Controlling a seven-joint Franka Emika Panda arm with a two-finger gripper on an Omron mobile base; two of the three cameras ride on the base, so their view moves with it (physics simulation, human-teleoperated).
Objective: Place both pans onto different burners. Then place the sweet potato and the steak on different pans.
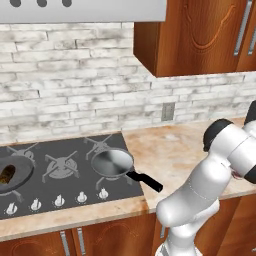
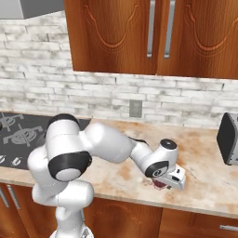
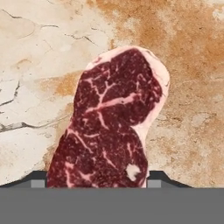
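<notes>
- The steak (image 3: 116, 122) lies flat on the marbled surface (image 3: 192, 87), right up against the hand camera, red and white-veined, with a pale fat rim along one edge.
- In the right base view the pincer (image 2: 162, 183) is down low at the near edge of the surface, and a sliver of red, the steak (image 2: 159, 183), peeks out beneath it.
- Both finger tips (image 3: 38, 179) straddle the meat's near end, one on each side; the pincer looks spread about the steak, though whether the pads already press on it I cannot tell.
- By my reckoning this is a light, soft, floppy and rather slick piece: a pinch across the narrow near end should hold, but the far lobe will likely droop.
- Over on the cooktop, the steel pan (image 1: 112, 163) sits on a right-hand burner, empty, so it is my guess for the steak.
- The skillet (image 1: 14, 172), far left, carries the sweet potato (image 1: 6, 174).
</notes>
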